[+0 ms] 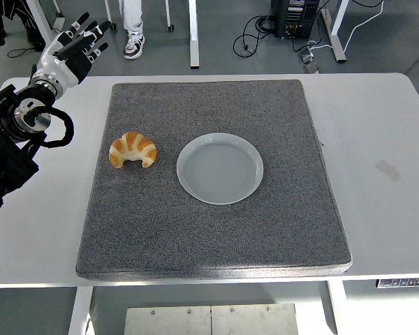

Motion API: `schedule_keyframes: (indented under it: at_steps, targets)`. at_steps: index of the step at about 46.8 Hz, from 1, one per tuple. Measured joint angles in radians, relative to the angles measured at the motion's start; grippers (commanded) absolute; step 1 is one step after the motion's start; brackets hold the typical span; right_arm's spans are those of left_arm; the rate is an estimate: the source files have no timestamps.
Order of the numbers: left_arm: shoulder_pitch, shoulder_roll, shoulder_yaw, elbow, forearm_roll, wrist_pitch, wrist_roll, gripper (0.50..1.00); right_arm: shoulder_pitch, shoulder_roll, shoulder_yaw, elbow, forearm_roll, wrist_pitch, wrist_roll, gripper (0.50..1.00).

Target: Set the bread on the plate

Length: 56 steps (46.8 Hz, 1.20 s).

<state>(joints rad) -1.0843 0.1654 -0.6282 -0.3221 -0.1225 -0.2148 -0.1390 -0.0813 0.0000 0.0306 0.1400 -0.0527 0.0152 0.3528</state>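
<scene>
A golden croissant [133, 149] lies on the left part of the grey mat [216, 230]. Just to its right, near the mat's middle, sits a round pale grey plate [220, 168] with nothing on it. My left hand [73, 47] hovers over the table's far left corner, beyond the mat and well above the croissant in the picture, fingers spread and holding nothing. Its black arm comes in along the left edge. The right arm does not show.
The mat covers the middle of the white table [384, 167]. Beyond the table's far edge are desk legs, cables, and a person's shoe [133, 45] on the floor.
</scene>
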Motion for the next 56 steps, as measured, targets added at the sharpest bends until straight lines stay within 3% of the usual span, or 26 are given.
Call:
schedule_keyframes:
  at_steps: [19,44,50,56]
  targets:
    - [0.014,0.002,-0.032,0.0,0.003,0.001,-0.001,0.989,0.0,0.0,0.0,0.0,0.0,0.0,0.0,1.0]
    - [-0.04,0.023,0.009,-0.006,0.015,0.007,0.01,0.987,0.0,0.0,0.0,0.0,0.001,0.0,0.0,1.0]
    - [-0.046,0.066,0.084,-0.093,0.027,0.015,0.011,0.987,0.0,0.0,0.0,0.0,0.001,0.0,0.0,1.0]
    - [-0.047,0.139,0.181,-0.209,0.058,0.064,0.012,0.987,0.0,0.0,0.0,0.0,0.0,0.0,0.0,1.0]
